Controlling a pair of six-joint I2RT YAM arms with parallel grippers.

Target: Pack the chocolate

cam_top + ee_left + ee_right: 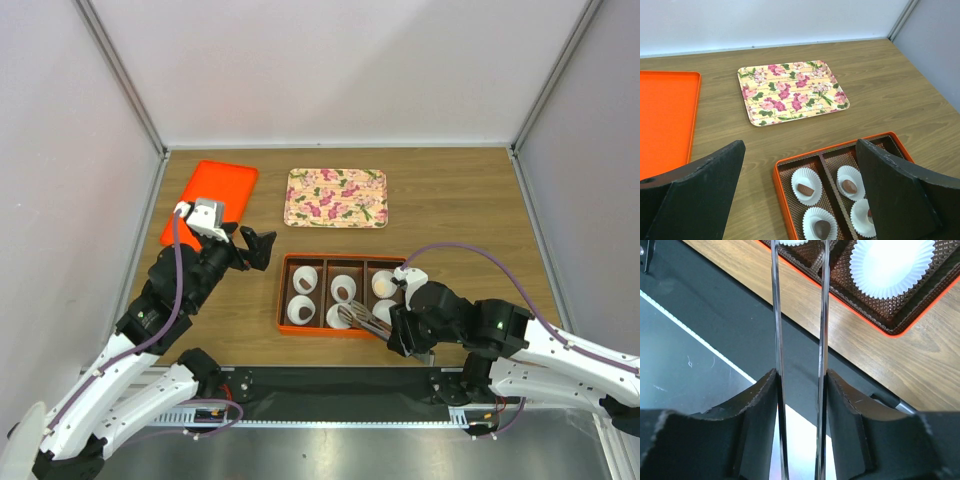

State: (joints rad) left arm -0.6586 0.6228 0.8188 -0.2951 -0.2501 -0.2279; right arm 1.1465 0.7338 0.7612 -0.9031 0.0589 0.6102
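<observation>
Right gripper (801, 377) clenched on metal tongs (824, 315) | left gripper (800, 145) spread wide | I see chocolate (805, 189): small dark-brown lumps sitting in white paper cups (806, 179), lower centre of frame

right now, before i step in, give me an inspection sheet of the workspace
surface: wooden table, no spills seen
job's things: orange compartment box holding white paper cups; chocolate in at least three, one corner cup empty
clutter: orange tray, floral tray
grippers: left gripper open beside the box; right gripper shut on metal tongs
cables: purple cable along each arm
surroundings: pale enclosure walls
</observation>
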